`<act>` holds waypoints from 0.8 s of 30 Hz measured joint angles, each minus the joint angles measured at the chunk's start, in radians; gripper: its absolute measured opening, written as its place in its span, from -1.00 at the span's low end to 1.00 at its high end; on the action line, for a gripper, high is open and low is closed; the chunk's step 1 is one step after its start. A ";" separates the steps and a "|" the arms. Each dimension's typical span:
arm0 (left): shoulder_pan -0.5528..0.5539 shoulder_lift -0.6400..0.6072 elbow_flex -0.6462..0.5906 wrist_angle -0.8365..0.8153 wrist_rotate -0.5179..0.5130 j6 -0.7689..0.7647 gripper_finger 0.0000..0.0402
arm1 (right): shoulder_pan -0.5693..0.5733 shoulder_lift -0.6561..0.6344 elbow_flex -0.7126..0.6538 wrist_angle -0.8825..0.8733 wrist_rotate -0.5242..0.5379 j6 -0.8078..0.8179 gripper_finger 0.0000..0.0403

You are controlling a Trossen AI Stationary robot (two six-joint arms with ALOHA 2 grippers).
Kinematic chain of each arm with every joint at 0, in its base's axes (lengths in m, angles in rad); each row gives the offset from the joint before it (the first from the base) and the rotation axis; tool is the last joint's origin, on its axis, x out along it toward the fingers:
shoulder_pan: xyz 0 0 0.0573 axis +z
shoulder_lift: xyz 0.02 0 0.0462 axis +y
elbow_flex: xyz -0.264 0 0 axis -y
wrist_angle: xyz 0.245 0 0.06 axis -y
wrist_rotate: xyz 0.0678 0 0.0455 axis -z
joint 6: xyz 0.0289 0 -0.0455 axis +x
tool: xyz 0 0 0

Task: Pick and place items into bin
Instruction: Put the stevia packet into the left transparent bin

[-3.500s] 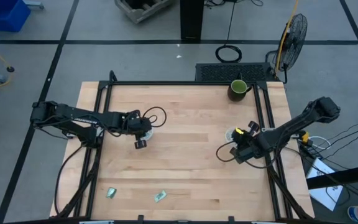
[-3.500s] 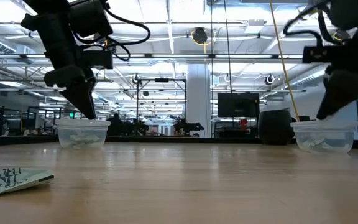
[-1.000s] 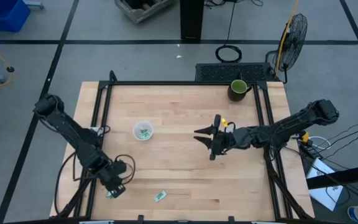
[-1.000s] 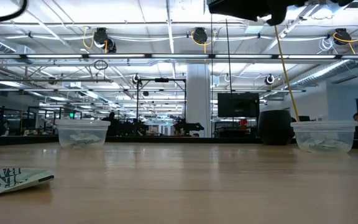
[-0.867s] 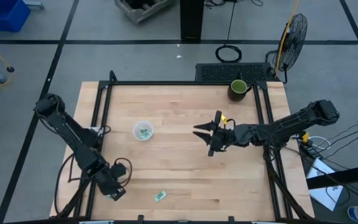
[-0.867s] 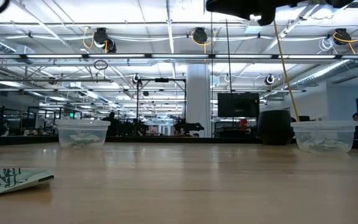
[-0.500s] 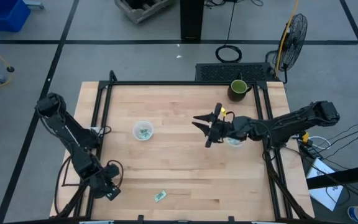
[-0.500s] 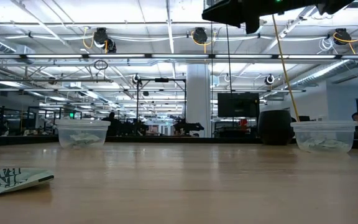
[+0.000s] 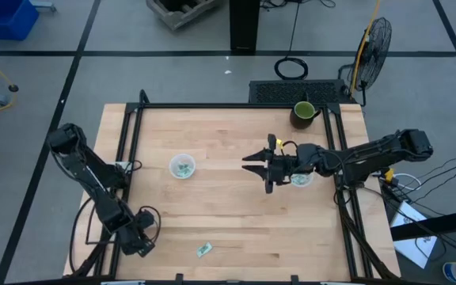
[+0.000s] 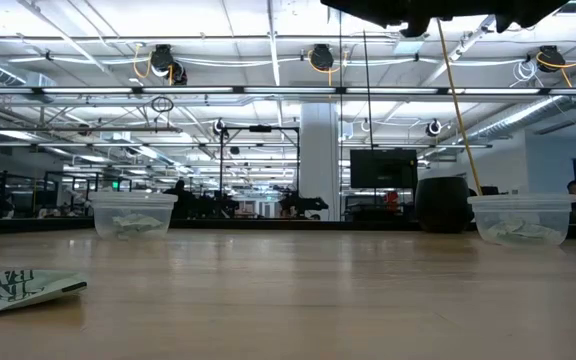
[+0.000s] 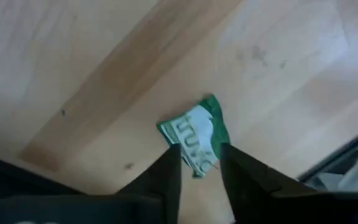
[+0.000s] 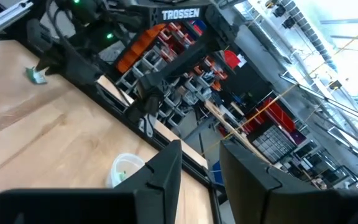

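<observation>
the left gripper [image 9: 137, 244] is low at the near left corner of the bench [image 9: 236, 229]. in the left wrist view its jaws stand a narrow gap apart, and a green-and-white packet [image 11: 194, 135] lies flat on the wood just ahead of the fingertips [image 11: 170, 158]; no grip on it is visible. in the high view this packet is hidden under the gripper.

a second packet [image 9: 204, 250] lies on the bench near the front edge, to the right of the left gripper and apart from it. the low view shows one packet [image 10: 20, 286] flat on the wood at the near left.

the right gripper [image 9: 261, 169] is raised over the middle of the bench, jaws partly open and empty.

two clear bins stand on the bench: the left bin [image 9: 182, 166] left of centre and the right bin [image 9: 299, 179] partly under the right arm. both hold packets. a dark green mug [image 9: 303, 113] stands at the far right.
</observation>
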 joint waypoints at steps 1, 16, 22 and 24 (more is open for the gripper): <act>0.001 0.010 0.000 0.000 0.002 0.009 -0.38 | 0.000 0.000 0.000 0.001 0.001 0.001 -0.48; 0.001 0.078 0.002 -0.010 0.016 0.097 -0.25 | 0.000 0.000 0.000 -0.001 0.001 0.002 -0.48; 0.008 0.079 0.003 -0.054 0.006 0.174 -0.68 | 0.000 0.000 0.000 -0.001 0.001 0.002 -0.48; 0.014 0.079 0.003 -0.056 -0.005 0.194 -0.84 | 0.000 0.000 0.000 -0.001 0.001 0.002 -0.48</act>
